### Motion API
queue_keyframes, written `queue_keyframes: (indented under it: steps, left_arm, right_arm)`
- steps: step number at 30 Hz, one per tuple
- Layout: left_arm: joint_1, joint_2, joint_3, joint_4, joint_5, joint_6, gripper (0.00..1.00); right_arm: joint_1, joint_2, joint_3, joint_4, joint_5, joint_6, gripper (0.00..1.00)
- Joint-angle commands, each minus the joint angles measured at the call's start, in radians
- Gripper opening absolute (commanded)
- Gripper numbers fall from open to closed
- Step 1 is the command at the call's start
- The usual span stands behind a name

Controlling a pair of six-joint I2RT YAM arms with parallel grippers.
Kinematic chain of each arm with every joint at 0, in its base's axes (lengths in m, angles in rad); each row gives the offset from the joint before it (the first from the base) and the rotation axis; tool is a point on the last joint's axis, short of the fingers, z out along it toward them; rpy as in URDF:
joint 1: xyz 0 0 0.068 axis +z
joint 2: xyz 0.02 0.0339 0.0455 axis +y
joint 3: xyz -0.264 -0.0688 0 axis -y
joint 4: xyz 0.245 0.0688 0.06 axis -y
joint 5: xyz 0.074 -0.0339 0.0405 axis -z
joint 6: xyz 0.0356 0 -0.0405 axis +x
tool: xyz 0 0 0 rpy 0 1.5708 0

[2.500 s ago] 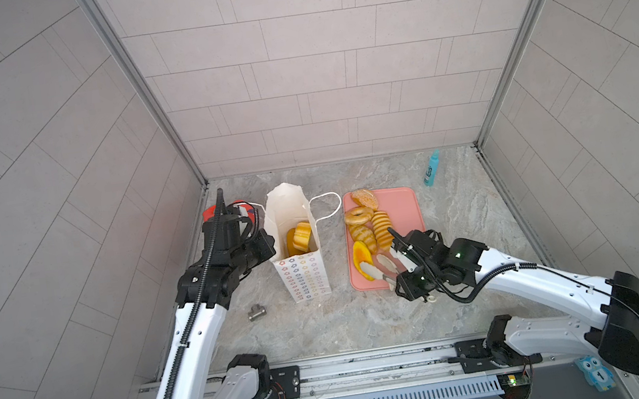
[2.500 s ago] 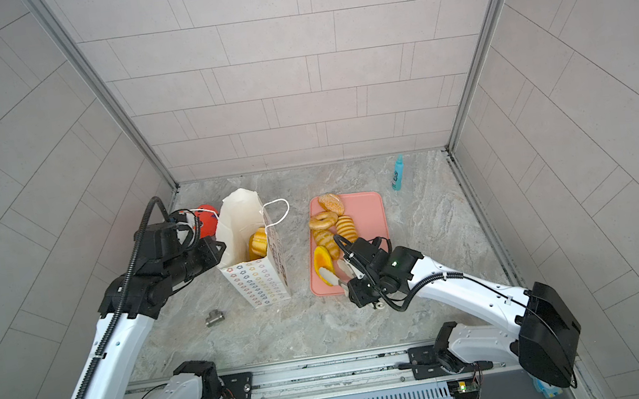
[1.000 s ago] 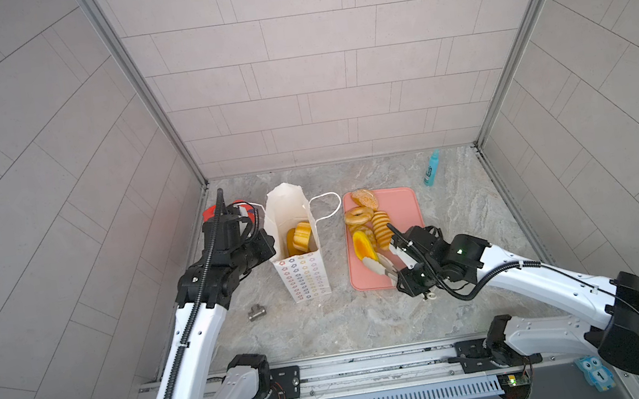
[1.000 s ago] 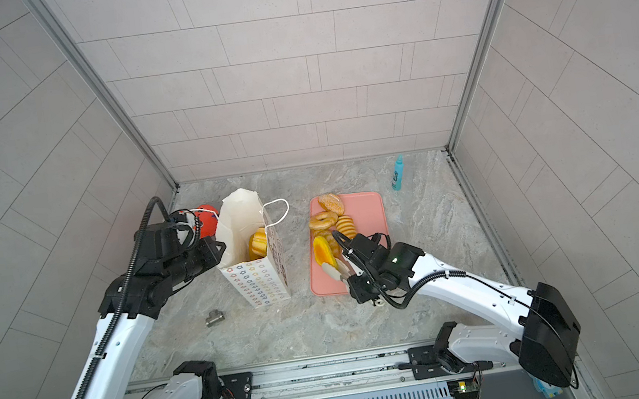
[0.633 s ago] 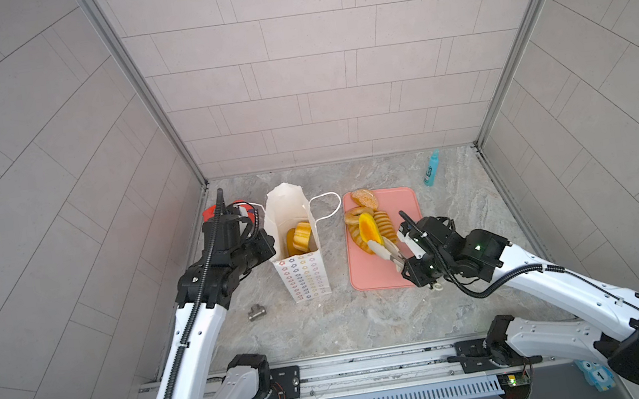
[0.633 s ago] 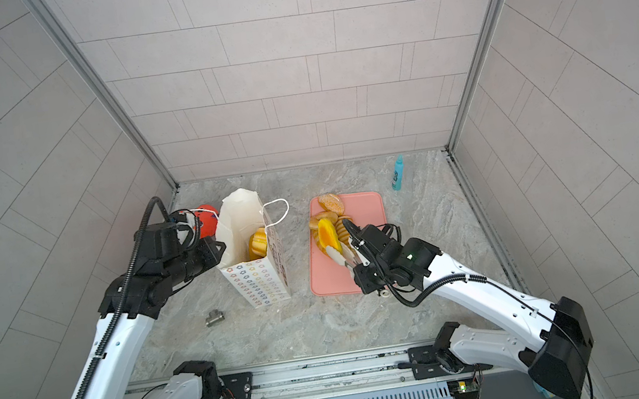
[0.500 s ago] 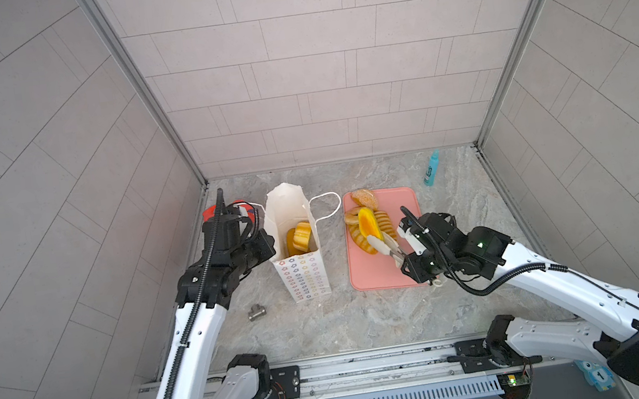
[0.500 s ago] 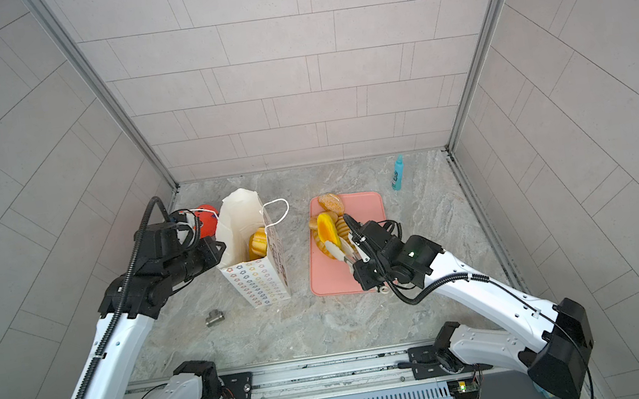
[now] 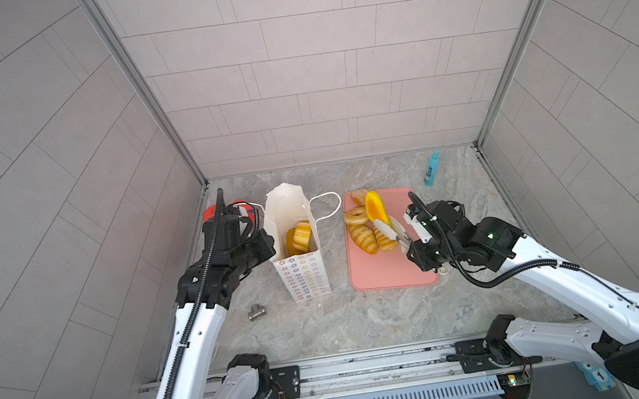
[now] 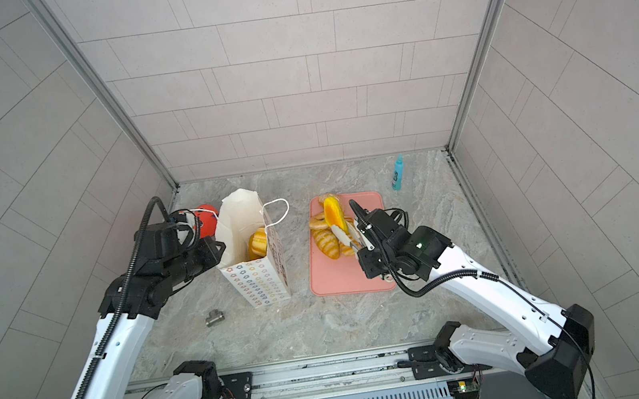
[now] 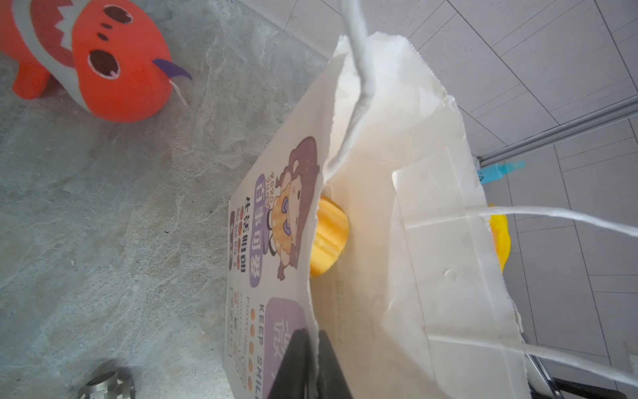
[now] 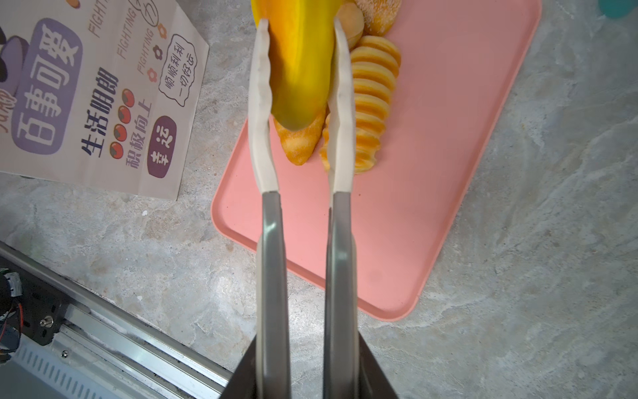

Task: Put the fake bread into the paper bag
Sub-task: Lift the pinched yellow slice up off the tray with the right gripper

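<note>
Only your left wrist view shows the left tool (image 11: 308,359) properly. Its black fingers are pressed together on the top edge of the paper bag's (image 11: 414,241) left wall, with the paper pinched between them. In both top views that pinch hides behind the arm, and you see only the tool (image 9: 267,244) against the bag's left side. The same wrist view gives you the red plush fish (image 11: 114,69) on the tabletop (image 11: 103,241); from above the arm covers most of it.

The bag (image 9: 302,272) stands upright with its mouth open, just left of the pink tray (image 9: 387,277), and a ridged roll (image 9: 301,237) lies inside.

Your right wrist view shows the right tool (image 12: 305,380) closed on a pair of tongs (image 12: 272,241), whose white tips squeeze the orange-yellow bun (image 12: 300,62) from both sides. A top view adds where this happens. The bun (image 9: 375,205) is held on edge over the tray's far left part, over the ring donut (image 9: 355,217) and ridged rolls (image 9: 365,238) lying there, apart from the bag.
</note>
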Motion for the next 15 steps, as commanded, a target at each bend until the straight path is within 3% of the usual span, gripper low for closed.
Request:
queue_keyframes:
  steps: [1,15]
  left_arm:
    - [-0.002,-0.010,0.014,-0.001,-0.008,0.004,0.12]
    - [-0.003,-0.014,0.013,-0.005,-0.010,0.002,0.12]
  right_arm:
    - [-0.014,-0.034,0.039,-0.012,0.045,-0.026,0.35]
    - [-0.047,-0.032,0.106,-0.025,0.062,-0.056,0.35]
